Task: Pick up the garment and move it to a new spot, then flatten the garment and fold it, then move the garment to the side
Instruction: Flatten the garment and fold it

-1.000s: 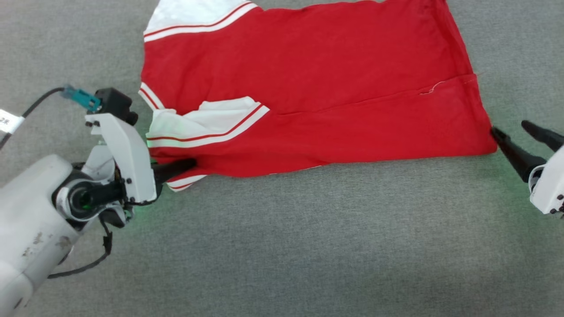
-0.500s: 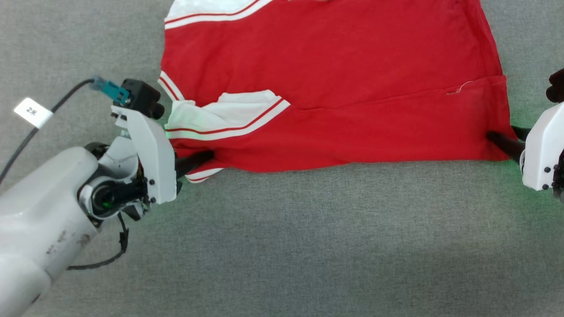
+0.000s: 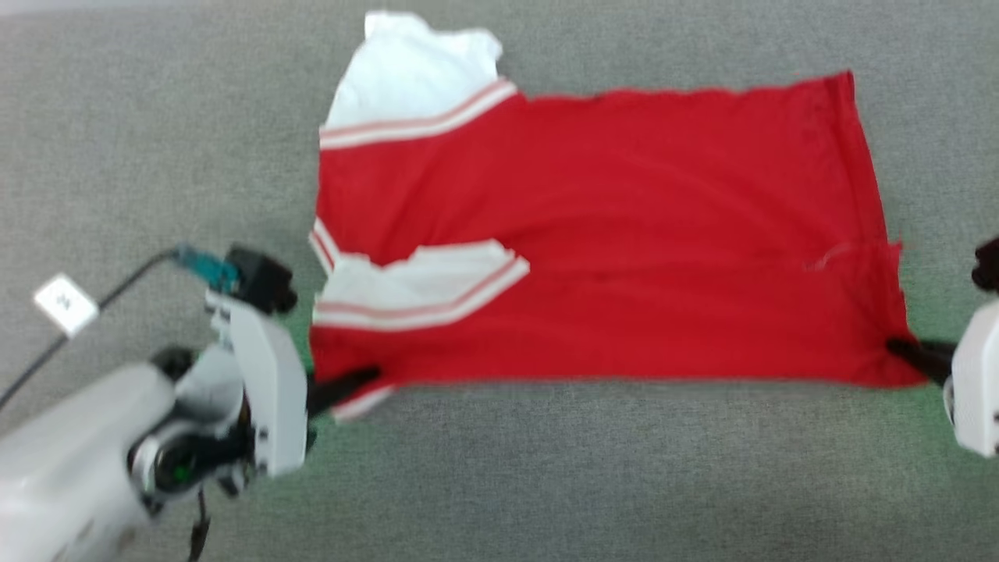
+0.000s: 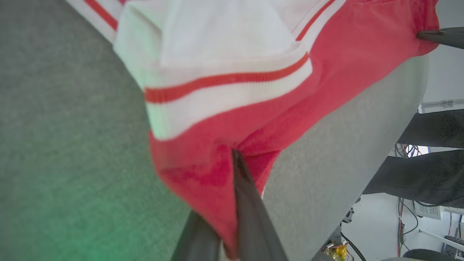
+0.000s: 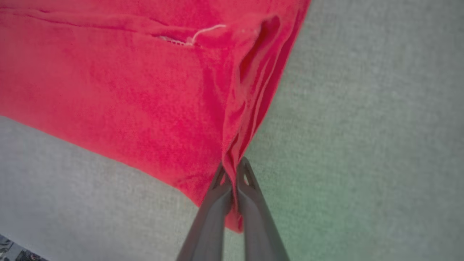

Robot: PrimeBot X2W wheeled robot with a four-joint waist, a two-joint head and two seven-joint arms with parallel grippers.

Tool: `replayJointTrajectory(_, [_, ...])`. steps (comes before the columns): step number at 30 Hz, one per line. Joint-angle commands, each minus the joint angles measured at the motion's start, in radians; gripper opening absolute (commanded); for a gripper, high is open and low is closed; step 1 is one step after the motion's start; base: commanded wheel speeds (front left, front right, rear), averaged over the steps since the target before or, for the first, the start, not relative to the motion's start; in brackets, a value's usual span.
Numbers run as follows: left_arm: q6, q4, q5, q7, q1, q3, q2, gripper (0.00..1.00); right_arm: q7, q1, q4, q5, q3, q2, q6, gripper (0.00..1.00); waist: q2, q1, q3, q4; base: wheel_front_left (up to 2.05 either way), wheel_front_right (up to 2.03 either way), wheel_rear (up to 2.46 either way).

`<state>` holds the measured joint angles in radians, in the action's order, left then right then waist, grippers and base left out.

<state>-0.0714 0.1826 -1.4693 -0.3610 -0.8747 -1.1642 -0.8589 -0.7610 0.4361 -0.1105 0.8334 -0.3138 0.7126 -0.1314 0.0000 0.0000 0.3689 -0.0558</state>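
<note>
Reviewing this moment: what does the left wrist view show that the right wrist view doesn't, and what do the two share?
Left wrist view: a white sleeve with a red stripe, the left gripper shut on the red cloth below it, and the right gripper at the far corner. Right wrist view: that gripper's fingers pinching the bunched hem corner, plus a loose white thread on a seam. Both: the red garment on the grey table cover.

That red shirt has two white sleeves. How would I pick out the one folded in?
On the grey surface lies the red shirt, its sleeves at the head view's left end. The folded sleeve is the nearer one, lying on top of the red cloth; the far sleeve sticks out onto the grey instead.
</note>
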Motion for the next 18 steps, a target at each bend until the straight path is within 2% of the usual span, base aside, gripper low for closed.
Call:
replayJointTrajectory(1, [0.013, -0.033, -0.006, 0.001, 0.035, -0.011, -0.022, 0.0, -0.01, -0.028, 0.018, 0.004, 0.014, 0.014, 0.002, 0.0, 0.0, 0.0, -0.005, -0.002, 0.0, 0.0, 0.0])
replayJointTrajectory(6, [0.064, -0.181, -0.015, 0.028, 0.097, -0.015, -0.097, 0.0, -0.034, -0.127, 0.102, 0.002, 0.066, 0.029, 0.002, 0.0, 0.0, 0.0, -0.014, 0.002, 0.0, 0.0, 0.0])
replayJointTrajectory(7, [0.072, -0.202, -0.013, 0.035, 0.105, -0.017, -0.105, 0.0, -0.028, -0.14, 0.123, -0.004, 0.077, 0.029, 0.002, 0.09, 0.0, 0.0, -0.015, 0.004, 0.0, 0.0, 0.0])
replayJointTrajectory(8, [0.08, -0.216, -0.008, 0.041, 0.112, -0.017, -0.111, 0.2, -0.014, -0.153, 0.135, -0.01, 0.095, 0.025, 0.002, 0.49, 0.0, 0.0, -0.017, 0.006, 0.0, 0.0, 0.0])
replayJointTrajectory(9, [0.089, -0.229, 0.0, 0.051, 0.116, -0.016, -0.118, 0.63, -0.004, -0.166, 0.142, -0.015, 0.113, 0.017, 0.002, 1.0, 0.0, 0.0, -0.019, 0.008, 0.0, 0.0, 0.0])
replayJointTrajectory(10, [0.099, -0.237, 0.005, 0.061, 0.121, -0.014, -0.123, 1.0, 0.007, -0.177, 0.152, -0.023, 0.128, 0.011, 0.002, 1.0, 0.0, 0.0, -0.02, 0.01, 0.0, 0.0, 0.0])
replayJointTrajectory(14, [0.126, -0.279, 0.008, 0.111, 0.131, 0.009, -0.152, 1.0, 0.061, -0.202, 0.185, -0.065, 0.205, -0.02, 0.002, 1.0, 0.0, 0.0, -0.026, 0.015, 0.0, 0.0, 0.0])
replayJointTrajectory(18, [0.156, -0.311, 0.019, 0.181, 0.129, 0.05, -0.205, 1.0, 0.187, -0.196, 0.224, -0.142, 0.274, -0.069, 0.002, 1.0, 0.0, 0.0, -0.029, 0.013, 0.0, 0.0, 0.0])
